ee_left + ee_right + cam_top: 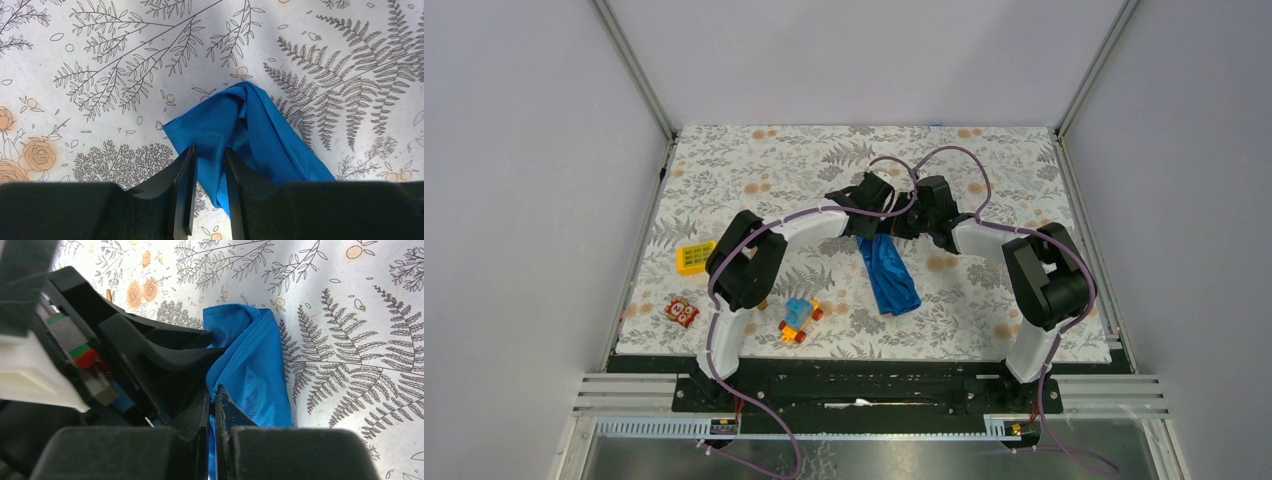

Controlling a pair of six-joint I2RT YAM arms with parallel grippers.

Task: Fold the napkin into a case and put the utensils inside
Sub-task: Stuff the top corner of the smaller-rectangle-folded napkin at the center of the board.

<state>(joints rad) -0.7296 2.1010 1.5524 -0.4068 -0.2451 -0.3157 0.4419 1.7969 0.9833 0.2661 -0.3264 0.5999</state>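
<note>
Well, the napkin point(890, 278) lies as a bunched strip at mid-table, running from 12 down to 6 o'clock. At its 12 o'clock end the right gripper point(212, 405) is pressed together on a fold. The left gripper point(210, 165) straddles the cloth's edge, jaws narrowly apart. The risk is that both pinch the same bunch, so that pulling tightens it instead of spreading it.

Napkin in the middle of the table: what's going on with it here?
Both arms are working the blue napkin, which is bunched into a narrow strip on the patterned table. The right hand is pinched shut on one fold. The left hand straddles another edge, jaws apart with cloth between them. No case is formed yet, and the utensils cannot be made out clearly in any view.
</note>
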